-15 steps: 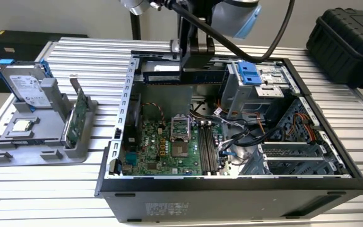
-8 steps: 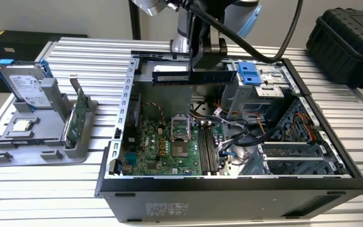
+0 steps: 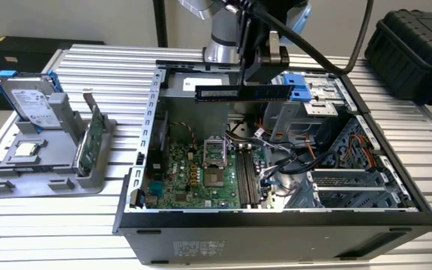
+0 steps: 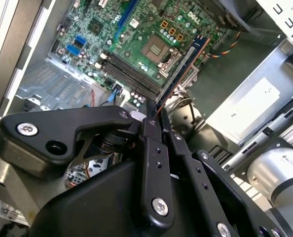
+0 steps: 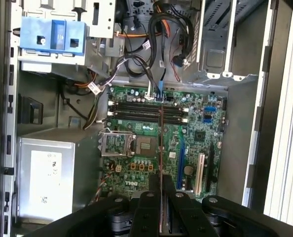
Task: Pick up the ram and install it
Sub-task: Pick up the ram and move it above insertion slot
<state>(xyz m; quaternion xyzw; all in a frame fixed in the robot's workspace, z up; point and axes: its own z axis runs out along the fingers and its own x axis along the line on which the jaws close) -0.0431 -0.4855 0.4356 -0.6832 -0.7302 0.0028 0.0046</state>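
My gripper (image 3: pixel 263 79) is shut on the ram (image 3: pixel 242 93), a long, narrow dark-blue stick held level above the open computer case (image 3: pixel 276 225). The stick hangs well above the motherboard (image 3: pixel 193 180) and its long memory slots (image 3: pixel 247 174). In both wrist views the ram (image 4: pixel 183 69) (image 5: pixel 161 148) appears edge-on, running out from between the fingertips of the gripper (image 4: pixel 154 121) (image 5: pixel 162 195). The slots (image 5: pixel 146 111) (image 4: pixel 129 74) lie far below it and look vacant.
A grey fixture (image 3: pixel 43 180) on the exterior view's left holds a silver drive with blue rails (image 3: pixel 25 101), a green card (image 3: pixel 94 140) and a processor chip (image 3: pixel 25 149). Cables (image 3: pixel 291 157) and drive bays (image 3: pixel 314 93) crowd the case. A black box (image 3: pixel 415 50) stands at the back right.
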